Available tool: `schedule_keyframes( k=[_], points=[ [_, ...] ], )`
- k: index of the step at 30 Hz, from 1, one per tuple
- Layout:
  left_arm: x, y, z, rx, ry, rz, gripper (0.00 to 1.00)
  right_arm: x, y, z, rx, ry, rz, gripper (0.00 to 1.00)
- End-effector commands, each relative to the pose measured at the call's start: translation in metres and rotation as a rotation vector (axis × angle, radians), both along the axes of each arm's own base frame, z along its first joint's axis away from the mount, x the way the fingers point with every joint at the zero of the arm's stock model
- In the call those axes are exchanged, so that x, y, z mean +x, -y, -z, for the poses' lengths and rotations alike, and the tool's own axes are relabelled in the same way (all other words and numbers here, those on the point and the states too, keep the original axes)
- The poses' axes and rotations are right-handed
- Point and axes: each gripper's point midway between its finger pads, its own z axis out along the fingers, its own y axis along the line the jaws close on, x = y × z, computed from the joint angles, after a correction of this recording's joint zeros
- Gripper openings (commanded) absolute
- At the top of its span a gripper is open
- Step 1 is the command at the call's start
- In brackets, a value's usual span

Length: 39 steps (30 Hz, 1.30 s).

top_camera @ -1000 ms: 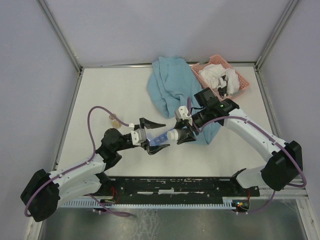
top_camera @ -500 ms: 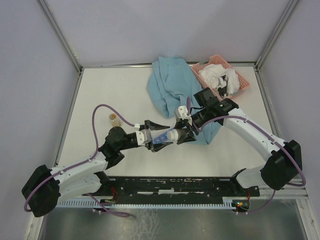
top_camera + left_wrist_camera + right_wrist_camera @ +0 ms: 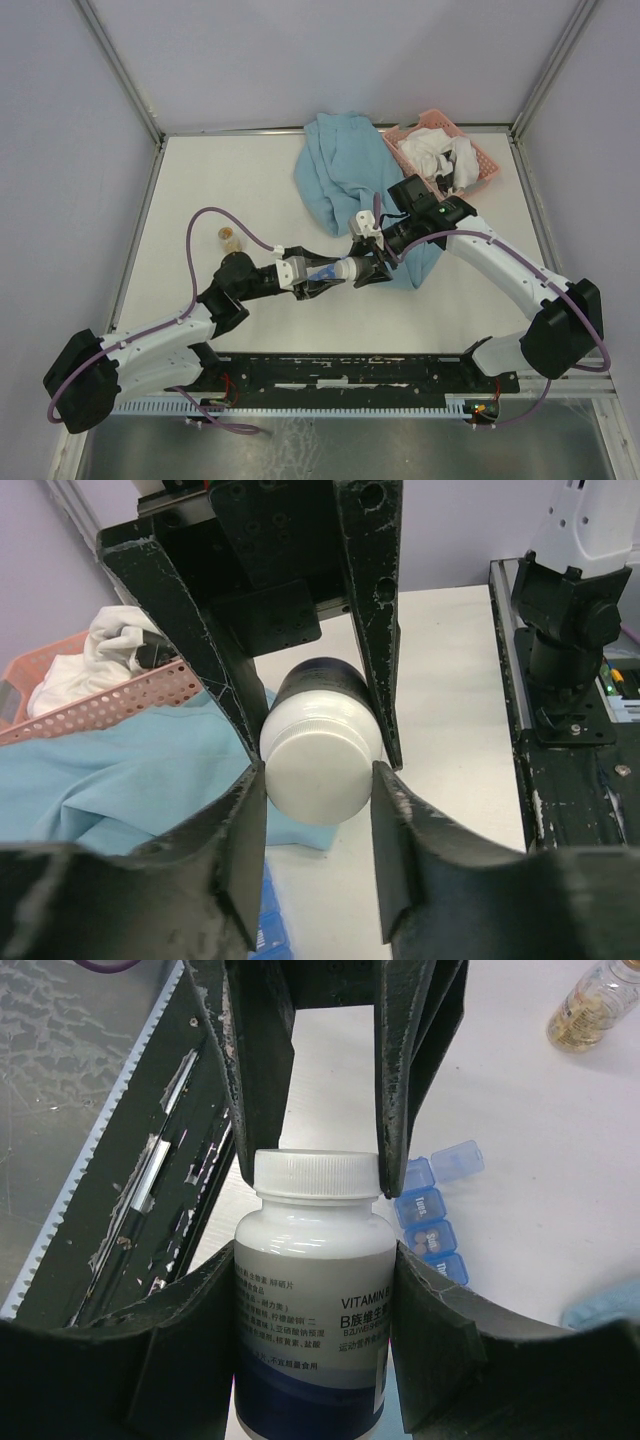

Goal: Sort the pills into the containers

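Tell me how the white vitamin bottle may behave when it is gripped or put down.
The bottle is round, so it would probably roll if laid on its side. Its plastic looks hard and smooth: it should keep shape in the right gripper, yet might slip. The ribbed cap likely offers better grip.

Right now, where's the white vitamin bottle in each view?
Top external: white bottle at table centre.
Left wrist: centre, cap facing camera.
Right wrist: lower centre, label showing.
Shared landmark: blue pill organiser close by it.
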Motion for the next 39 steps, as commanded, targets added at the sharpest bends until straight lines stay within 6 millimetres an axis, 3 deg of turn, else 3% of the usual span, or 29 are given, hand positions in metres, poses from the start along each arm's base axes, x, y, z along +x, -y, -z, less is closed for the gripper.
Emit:
schedule_keyframes(
  k=[1, 6, 8, 11, 16, 20, 23, 28, 30, 31, 33, 34, 36, 39],
  points=[
    [0.003, 0.004, -0.028, -0.051, 0.022, -0.007, 0.38, 0.006, -0.006, -0.019, 0.052, 0.031, -0.005, 0.05],
    [0.007, 0.002, -0.035, -0.100, -0.104, -0.042, 0.17, 0.021, -0.007, -0.013, 0.014, 0.043, 0.065, 0.05],
    [0.013, -0.001, -0.035, -0.139, -0.201, -0.093, 0.04, 0.031, -0.008, -0.011, -0.004, 0.030, 0.119, 0.05],
    [0.024, -0.008, -0.033, -0.211, -0.415, -0.186, 0.03, 0.043, -0.008, -0.011, -0.018, 0.024, 0.184, 0.05],
    [0.045, -0.017, -0.031, -0.354, -0.924, -0.379, 0.03, 0.069, -0.006, -0.005, -0.055, 0.038, 0.326, 0.04],
    [0.053, -0.015, -0.038, -0.487, -1.291, -0.460, 0.03, 0.079, -0.005, 0.000, -0.080, 0.032, 0.375, 0.04],
    [0.051, -0.007, -0.042, -0.469, -1.391, -0.458, 0.03, 0.081, -0.004, 0.003, -0.089, 0.033, 0.382, 0.03],
    [0.052, -0.006, -0.052, -0.454, -1.368, -0.455, 0.03, 0.081, -0.004, 0.000, -0.082, 0.033, 0.389, 0.03],
    [0.050, -0.006, -0.051, -0.444, -1.350, -0.450, 0.14, 0.081, -0.004, -0.002, -0.075, 0.022, 0.389, 0.03],
    [0.048, -0.006, -0.051, -0.438, -1.336, -0.435, 0.28, 0.081, -0.004, -0.003, -0.071, 0.017, 0.387, 0.03],
    [0.044, -0.007, -0.051, -0.433, -1.320, -0.415, 0.68, 0.079, -0.004, -0.003, -0.065, 0.007, 0.378, 0.03],
    [0.041, -0.008, -0.052, -0.426, -1.298, -0.397, 0.80, 0.078, -0.005, -0.003, -0.062, 0.004, 0.373, 0.03],
    [0.036, -0.010, -0.053, -0.408, -1.262, -0.373, 0.91, 0.077, -0.005, -0.004, -0.057, -0.001, 0.367, 0.03],
    [0.027, -0.015, -0.047, -0.358, -1.175, -0.352, 0.94, 0.074, -0.005, -0.005, -0.050, -0.005, 0.358, 0.03]
  ],
)
